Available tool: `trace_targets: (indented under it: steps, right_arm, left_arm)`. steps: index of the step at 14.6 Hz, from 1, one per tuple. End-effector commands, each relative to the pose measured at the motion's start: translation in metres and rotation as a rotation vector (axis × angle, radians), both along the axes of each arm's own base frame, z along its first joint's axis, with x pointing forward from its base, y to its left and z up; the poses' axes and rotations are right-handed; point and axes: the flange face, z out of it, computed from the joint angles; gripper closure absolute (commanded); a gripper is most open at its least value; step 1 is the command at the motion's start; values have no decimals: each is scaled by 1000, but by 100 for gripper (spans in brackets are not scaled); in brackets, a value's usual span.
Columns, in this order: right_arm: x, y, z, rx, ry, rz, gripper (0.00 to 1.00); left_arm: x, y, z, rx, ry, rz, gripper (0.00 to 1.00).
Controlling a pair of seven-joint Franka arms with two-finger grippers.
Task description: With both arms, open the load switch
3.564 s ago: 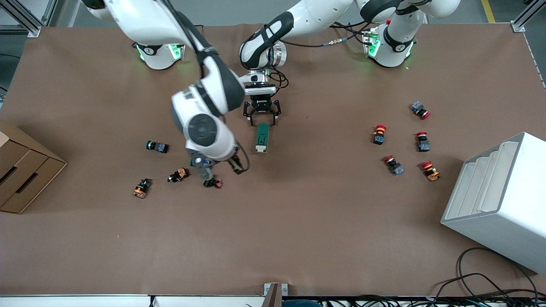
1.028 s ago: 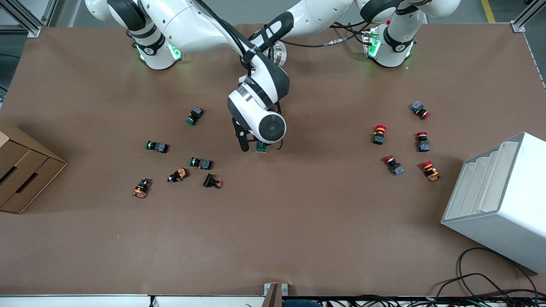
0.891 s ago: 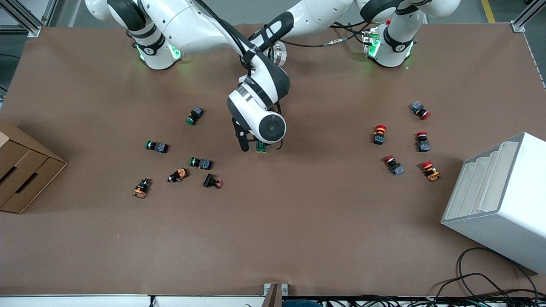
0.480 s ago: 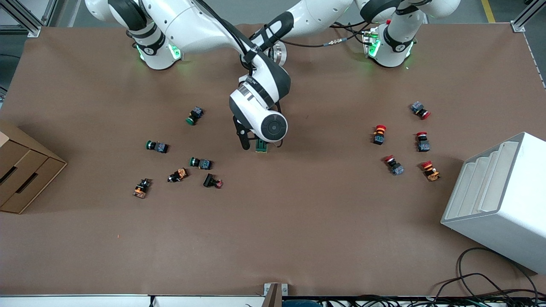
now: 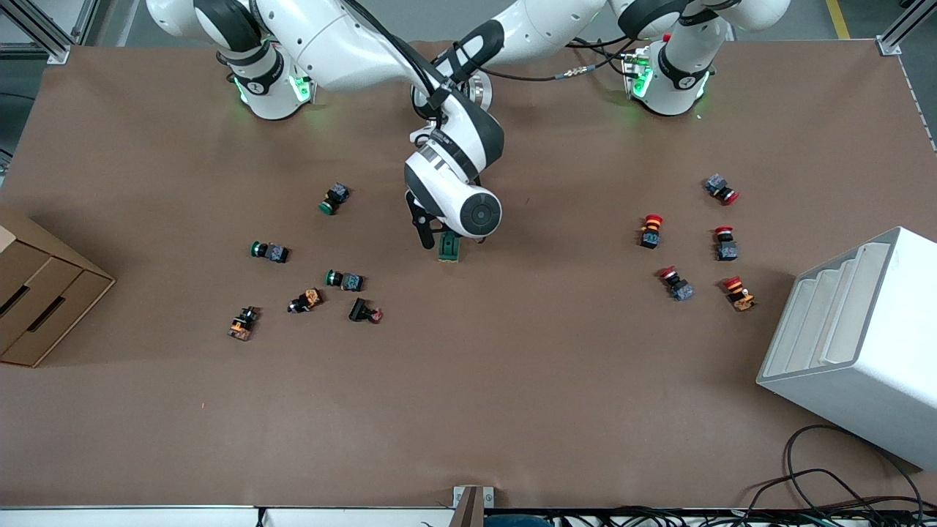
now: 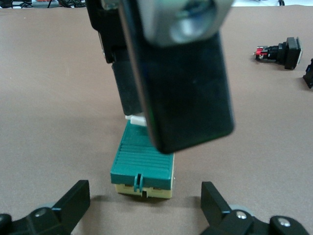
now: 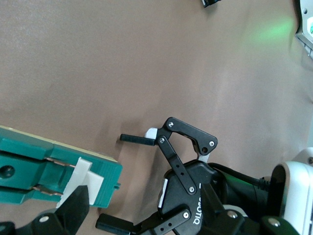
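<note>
The dark green, elongated rectangular load switch [image 5: 449, 248] lies flat on the brown table [image 5: 512, 380], its long axis running from the robots' bases toward the front camera, white sliding tab [image 7: 83, 179] on top. The right gripper [image 5: 438, 236] reaches steeply down toward the switch, fingers spread above and beside it, gripping nothing visibly. The left gripper [image 7: 139, 182], wide open and empty, stands just beside the switch's base-facing end.

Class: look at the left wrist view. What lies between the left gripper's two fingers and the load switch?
Only bare brown table lies between the open left gripper and the load switch; the right gripper comes down toward the switch's white-tab end.
</note>
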Motion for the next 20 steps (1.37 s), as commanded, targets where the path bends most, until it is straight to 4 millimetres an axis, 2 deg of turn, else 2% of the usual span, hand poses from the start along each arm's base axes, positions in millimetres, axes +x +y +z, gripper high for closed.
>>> trace_targets:
  steps: [1,3,6,7,9,11,13,16,18,20]
  right_arm:
    - [-7,-2,-7,-11,4,9,0]
    - [-6,-4,-7,-16,0,14,0]
    - [10,-13,2,6,-12,44,0]
    - [18,-17,8,30,-15,66,0]
    - [60,-42,35,100,-46,89,0]
    - [98,-82,55,153,-72,159,0]
    - [131,-127,90,207,-114,269,0]
    - [179,-228,131,330,-131,385,0]
    - [193,-287,164,415,-145,495,0]
    - [197,-339,193,477,-163,595,0]
  left_arm:
    - [-4,4,-29,-1,33,-2,0]
    - [-4,3,-28,-2,32,-2,0]
    - [-4,4,-29,-1,33,-2,0]
    - [-4,4,-29,-1,33,-2,0]
    - [-5,4,-30,0,34,-2,0]
    - [-5,4,-30,0,34,-2,0]
    - [-5,4,-30,0,34,-2,0]
    - [-4,4,-29,-1,33,-2,0]
    - [-3,3,-27,-3,32,0,0]
    - [-3,3,-27,-3,32,0,0]
